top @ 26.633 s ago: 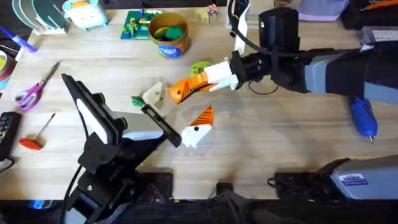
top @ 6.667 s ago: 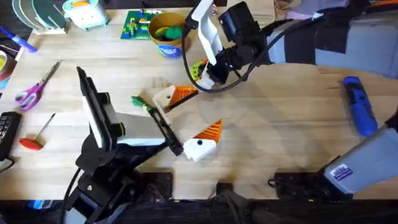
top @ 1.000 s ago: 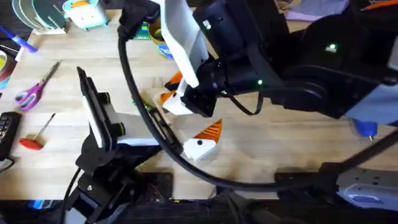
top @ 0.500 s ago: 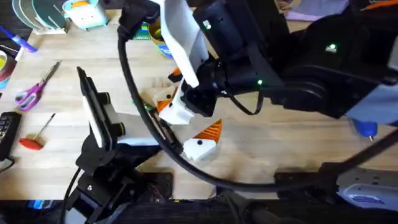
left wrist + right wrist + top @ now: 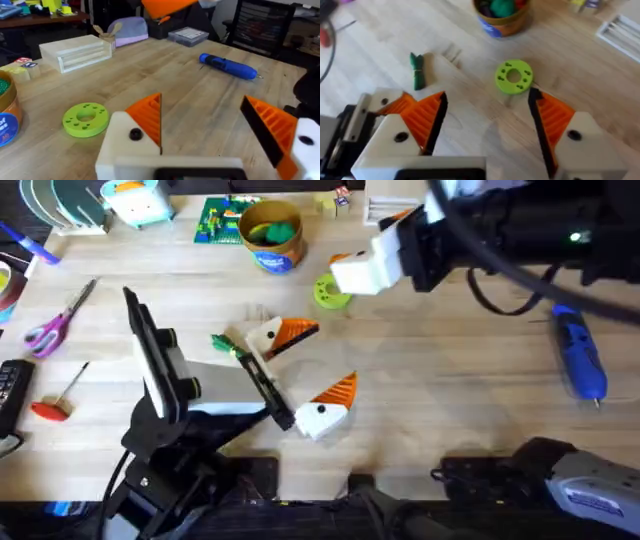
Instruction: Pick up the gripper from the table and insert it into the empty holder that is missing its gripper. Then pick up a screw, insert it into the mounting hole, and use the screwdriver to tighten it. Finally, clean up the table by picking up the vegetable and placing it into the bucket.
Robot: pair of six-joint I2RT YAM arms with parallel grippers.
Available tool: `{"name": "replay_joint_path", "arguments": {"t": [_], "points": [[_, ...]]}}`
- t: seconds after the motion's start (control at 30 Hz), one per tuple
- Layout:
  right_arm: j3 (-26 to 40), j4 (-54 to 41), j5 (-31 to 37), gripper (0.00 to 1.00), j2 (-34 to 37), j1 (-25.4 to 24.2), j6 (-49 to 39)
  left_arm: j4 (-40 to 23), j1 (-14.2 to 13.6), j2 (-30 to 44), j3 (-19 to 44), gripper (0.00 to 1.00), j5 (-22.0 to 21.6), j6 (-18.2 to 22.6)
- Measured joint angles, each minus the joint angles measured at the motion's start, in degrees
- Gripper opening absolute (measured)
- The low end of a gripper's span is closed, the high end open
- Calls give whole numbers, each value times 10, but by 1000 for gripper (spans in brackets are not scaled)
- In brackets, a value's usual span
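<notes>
On the light wooden table [image 5: 450, 410], toward the near left, the left arm ends in the holder [image 5: 262, 385], a black bar lying slantwise. One white finger with an orange ribbed face is fixed at the bar's near end. The gripper [image 5: 278, 335], a matching white and orange wedge, sits at the bar's far end and touches it. I cannot tell whether it is fully seated. From the left wrist camera, the left gripper [image 5: 200, 105] shows these two fingers standing wide apart, with bare wood between them.

The right gripper [image 5: 487, 95] hangs above the far side of the table, near the lime-green disc [image 5: 328, 292]. Its two orange-faced fingers are spread apart and hold nothing.

The vegetable [image 5: 222, 342], small, green and leafy, lies on the table just beside the far end of the holder. The bucket [image 5: 272, 235], yellow-orange with a blue label, stands upright at the far edge with green toys inside. The blue screwdriver [image 5: 582, 365] lies on its side well off to the right, apart from both arms.
</notes>
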State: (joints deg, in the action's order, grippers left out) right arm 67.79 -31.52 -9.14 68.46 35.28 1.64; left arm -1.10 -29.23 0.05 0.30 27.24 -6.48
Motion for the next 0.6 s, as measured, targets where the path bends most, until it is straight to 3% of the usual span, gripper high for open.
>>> {"name": "replay_joint_path", "arguments": {"t": [0.23, 0.33, 0.43, 0.6], "points": [[0, -102, 24, 991, -11, -160, 73, 0, 0, 0, 0, 993, 0, 0], [0, -126, -4, 991, -13, -212, 79, 0, 0, 0, 0, 993, 0, 0], [0, -156, -94, 991, -24, -227, 22, 0, 0, 0, 0, 993, 0, 0], [0, -250, -173, 992, -47, -203, -86, 0, 0, 0, 0, 993, 0, 0]]}}
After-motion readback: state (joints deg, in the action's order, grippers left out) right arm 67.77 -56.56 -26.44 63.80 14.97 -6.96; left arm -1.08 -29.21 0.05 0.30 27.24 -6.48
